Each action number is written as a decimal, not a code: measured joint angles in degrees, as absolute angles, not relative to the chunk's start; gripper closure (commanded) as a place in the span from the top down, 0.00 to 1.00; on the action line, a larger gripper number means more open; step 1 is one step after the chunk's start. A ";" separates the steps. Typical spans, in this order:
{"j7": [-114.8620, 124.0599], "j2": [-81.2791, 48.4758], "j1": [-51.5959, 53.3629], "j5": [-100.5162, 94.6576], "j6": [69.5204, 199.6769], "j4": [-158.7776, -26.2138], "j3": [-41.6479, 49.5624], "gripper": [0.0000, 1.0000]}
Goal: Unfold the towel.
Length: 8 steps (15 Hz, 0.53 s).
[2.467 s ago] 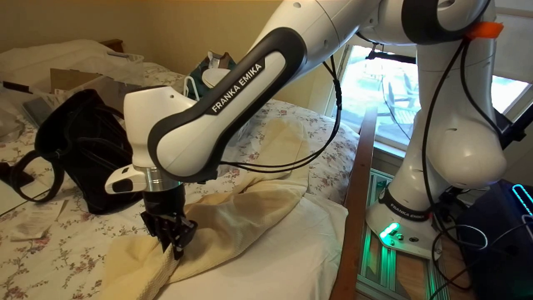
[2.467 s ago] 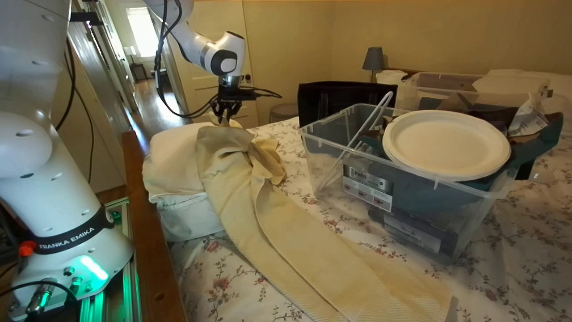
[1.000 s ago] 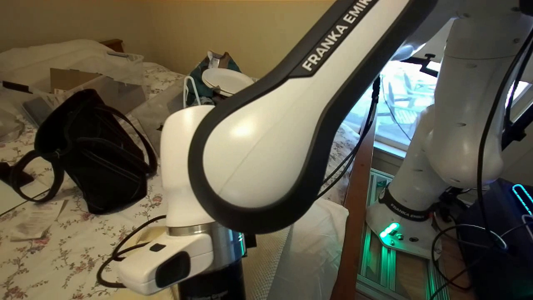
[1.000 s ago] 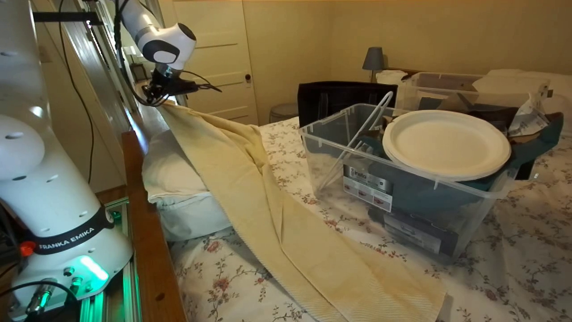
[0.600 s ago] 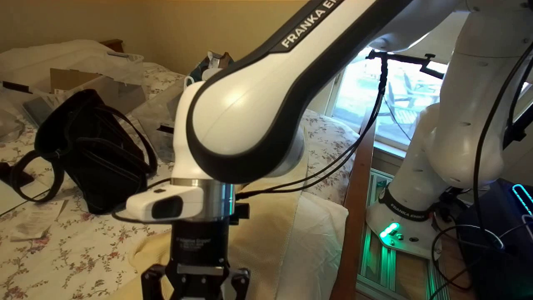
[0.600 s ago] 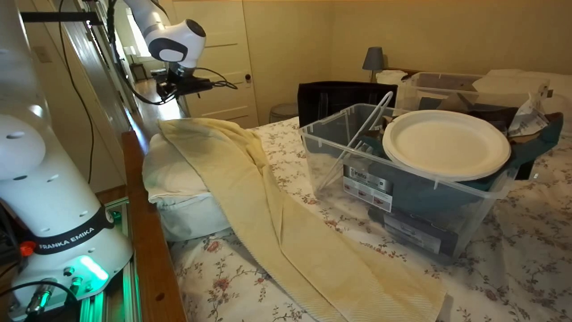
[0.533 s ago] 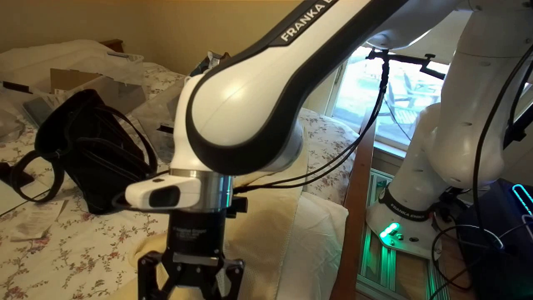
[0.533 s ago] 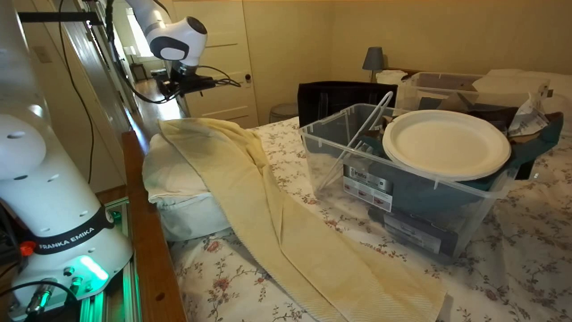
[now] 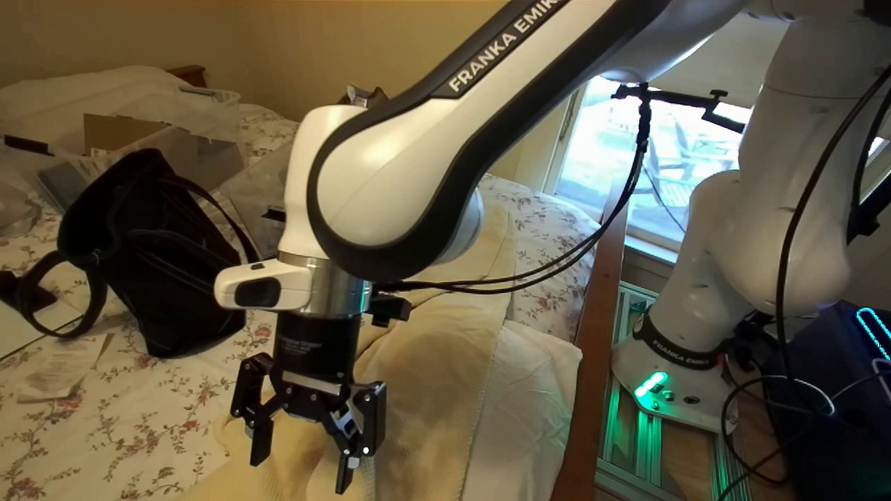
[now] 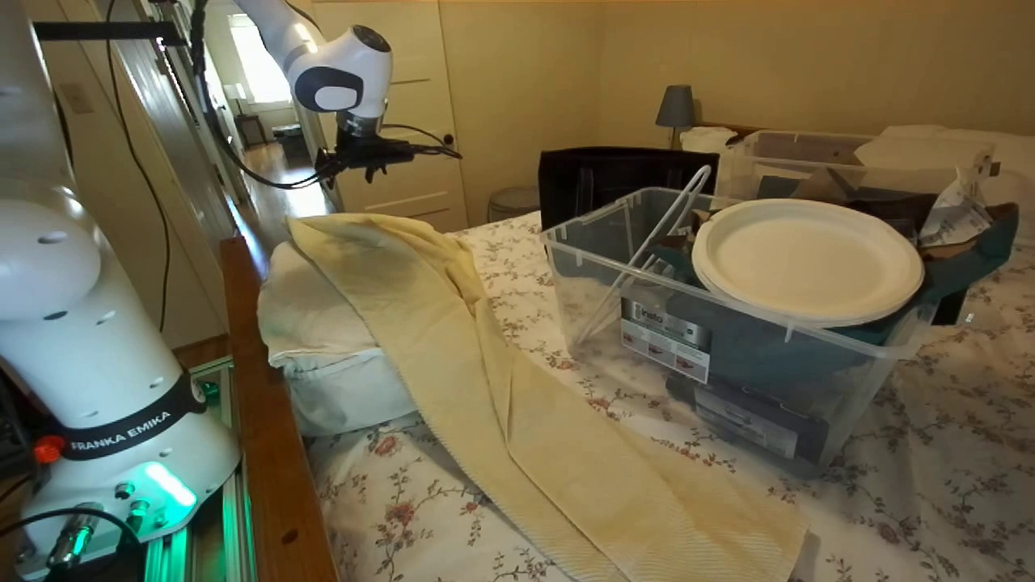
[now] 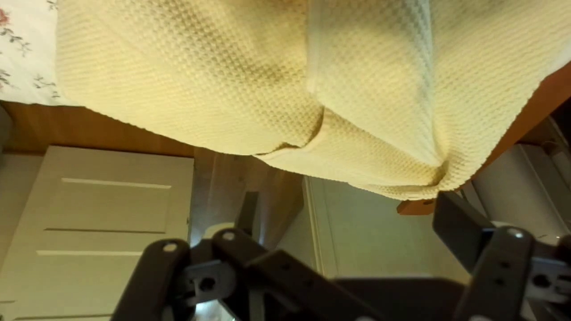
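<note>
1. Hovers with pincer (image 9: 299, 473) wide, gripping nothing, apart from the towel (image 10: 481, 380), laid in folds along the bed (image 9: 125, 417).
2. Could snatch stacked layers, dragging without unfolding!
3. Might overshoot the hem (image 11: 397, 191), catching air!

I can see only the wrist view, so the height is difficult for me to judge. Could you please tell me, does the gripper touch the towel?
Observer: No, the gripper hangs free; in an exterior view a gap shows between it and the towel below.
Operator: Thank you. What stands beside the towel, outside of my picture?
Observer: A clear plastic bin, in an exterior view.
Operator: Noted. Is one more object missing from my picture?
Observer: Yes, a black bag, resting on the floral bedspread.
</note>
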<state>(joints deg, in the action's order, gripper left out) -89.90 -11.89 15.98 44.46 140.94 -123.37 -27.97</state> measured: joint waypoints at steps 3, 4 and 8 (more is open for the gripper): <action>-88.29 -14.78 17.01 43.31 135.30 -119.33 -27.73 1.00; -87.58 -15.47 17.16 43.14 134.39 -118.21 -27.67 1.00; -87.00 -16.37 17.26 42.92 133.95 -117.15 -27.37 1.00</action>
